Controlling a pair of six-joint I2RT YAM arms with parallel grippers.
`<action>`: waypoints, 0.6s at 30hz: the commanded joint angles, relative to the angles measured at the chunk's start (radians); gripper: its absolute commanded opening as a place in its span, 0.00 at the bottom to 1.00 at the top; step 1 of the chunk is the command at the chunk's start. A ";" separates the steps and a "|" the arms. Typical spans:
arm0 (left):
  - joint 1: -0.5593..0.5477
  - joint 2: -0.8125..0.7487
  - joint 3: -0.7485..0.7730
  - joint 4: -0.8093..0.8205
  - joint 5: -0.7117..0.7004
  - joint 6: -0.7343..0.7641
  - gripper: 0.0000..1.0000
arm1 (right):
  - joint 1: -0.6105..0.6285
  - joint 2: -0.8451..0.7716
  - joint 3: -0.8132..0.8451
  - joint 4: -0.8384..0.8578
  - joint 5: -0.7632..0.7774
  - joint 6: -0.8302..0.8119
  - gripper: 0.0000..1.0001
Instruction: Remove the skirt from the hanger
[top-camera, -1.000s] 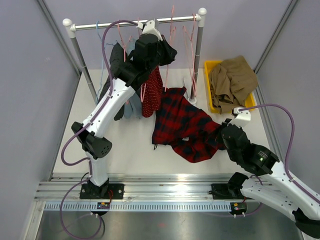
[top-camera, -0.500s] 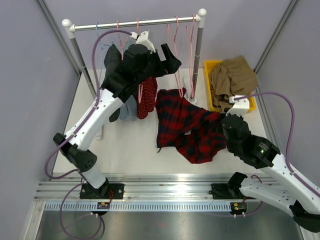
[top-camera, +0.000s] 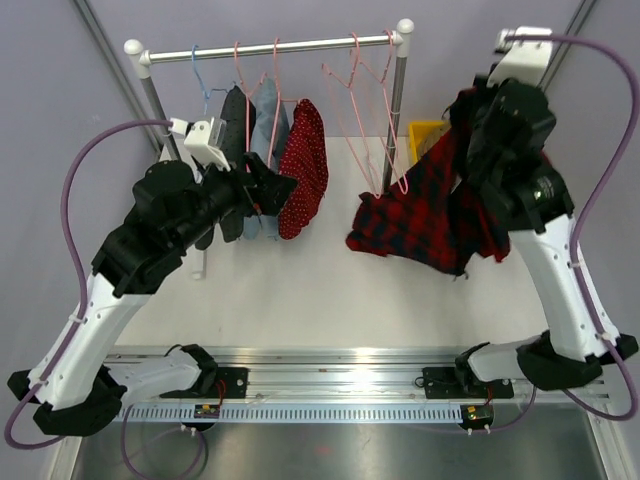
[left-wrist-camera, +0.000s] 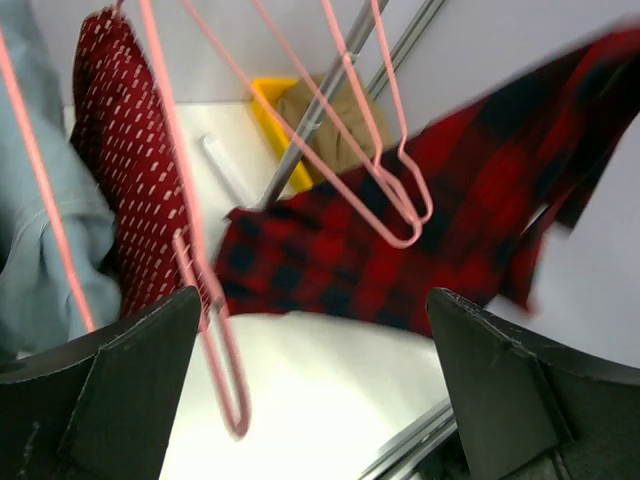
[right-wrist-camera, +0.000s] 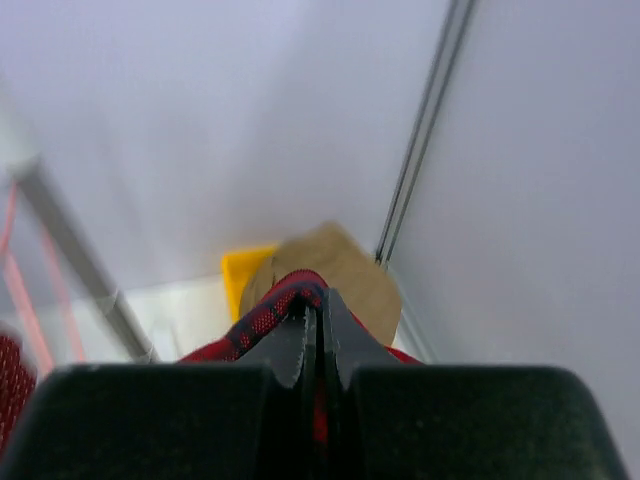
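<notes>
you're pinching the plaid skirt (top-camera: 420, 215) in the right pincer (right-wrist-camera: 320, 318), up high; it's hanging down-left from the grip, just beside the empty pink hangers (top-camera: 385, 150). yellow bin (top-camera: 422, 132) is sitting behind it, nearer the right arm. left pincer (left-wrist-camera: 312, 300) is gaping wide w/ nothing in it.

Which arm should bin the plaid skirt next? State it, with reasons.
Right, most likely. The right claw is shut on the plaid skirt, holding it up beside the yellow bin. The left claw is open and empty, over by the hung clothes.
</notes>
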 joint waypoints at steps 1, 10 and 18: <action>-0.002 -0.056 -0.060 -0.061 -0.037 0.058 0.99 | -0.151 0.134 0.263 0.069 -0.124 -0.069 0.00; -0.008 -0.148 -0.183 -0.063 -0.050 0.061 0.99 | -0.361 0.634 0.848 0.020 -0.276 0.042 0.00; -0.020 -0.122 -0.084 -0.130 -0.145 0.095 0.99 | -0.421 0.792 0.617 -0.073 -0.422 0.299 0.21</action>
